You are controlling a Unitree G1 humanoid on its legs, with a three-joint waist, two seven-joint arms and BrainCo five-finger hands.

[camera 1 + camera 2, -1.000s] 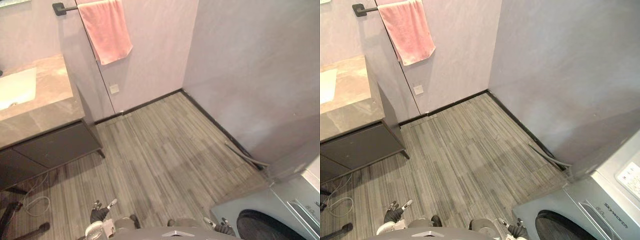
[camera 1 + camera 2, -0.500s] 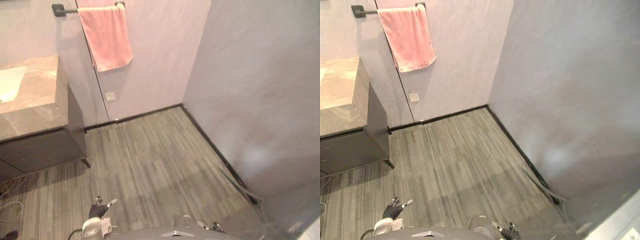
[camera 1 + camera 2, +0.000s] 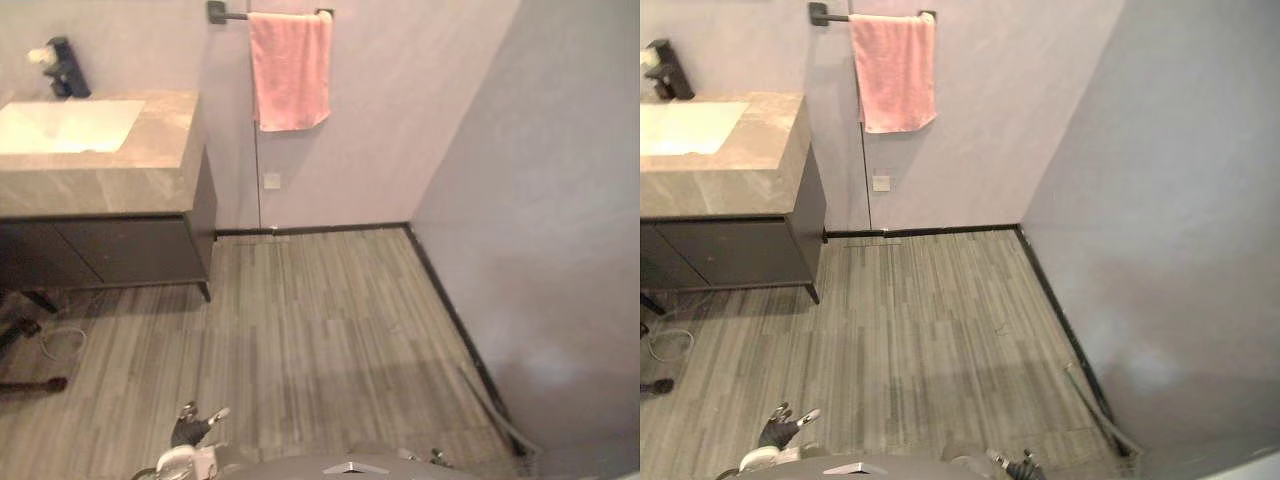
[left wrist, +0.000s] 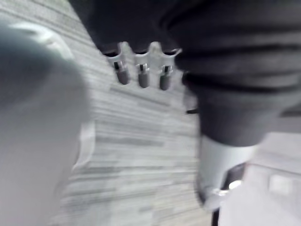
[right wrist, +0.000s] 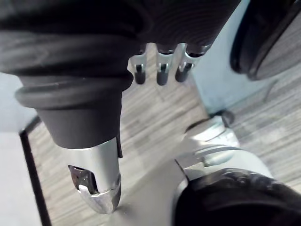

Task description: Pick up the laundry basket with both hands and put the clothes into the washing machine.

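My left robot hand (image 3: 188, 430): 7 o'clock, spread wide, empty.
My right robot hand (image 3: 1018, 466): 5 o'clock, fingers relaxed.
Pink towel (image 3: 290, 70): 12 o'clock.

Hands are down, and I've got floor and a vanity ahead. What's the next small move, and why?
Probably a small turn to the left to look for the laundry basket. The left hand and right hand hang low, open and empty. Ahead lie the floor, the vanity and a pink towel, and a wall closes the right side, so searching should come before any reach.
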